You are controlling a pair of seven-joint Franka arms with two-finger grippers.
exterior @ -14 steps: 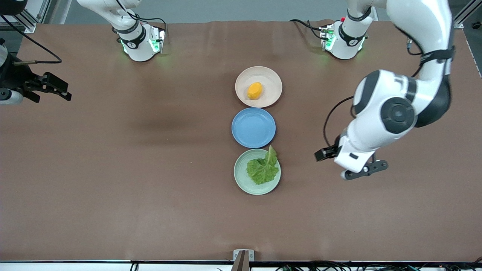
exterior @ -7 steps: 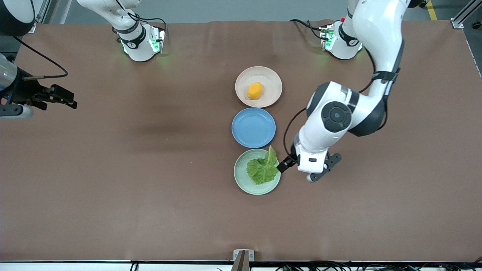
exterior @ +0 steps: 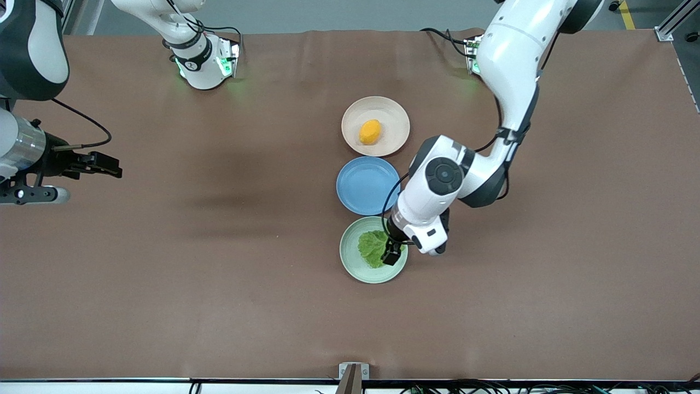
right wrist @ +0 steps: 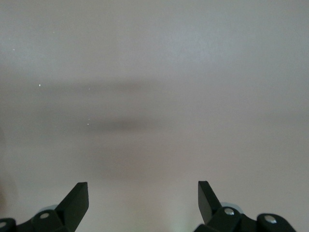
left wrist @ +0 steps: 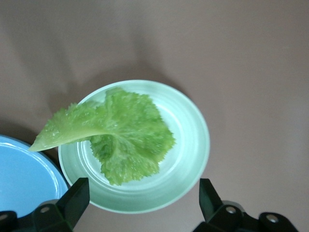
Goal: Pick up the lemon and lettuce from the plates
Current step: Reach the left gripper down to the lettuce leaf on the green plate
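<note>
The left end effector [left wrist: 142, 205] hangs spread over the lettuce [left wrist: 116, 135] in the mint plate [left wrist: 193, 145]. That leaf looks limp and light, so pinch its paler rib. Right end effector [exterior: 104, 164], spread, waits over the bench [exterior: 219, 273]; the lemon [exterior: 370, 132] sits on the beige plate [exterior: 396, 117].

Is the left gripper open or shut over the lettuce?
Open. The left gripper has both fingers spread wide, over the lettuce lying on the green plate.
</note>
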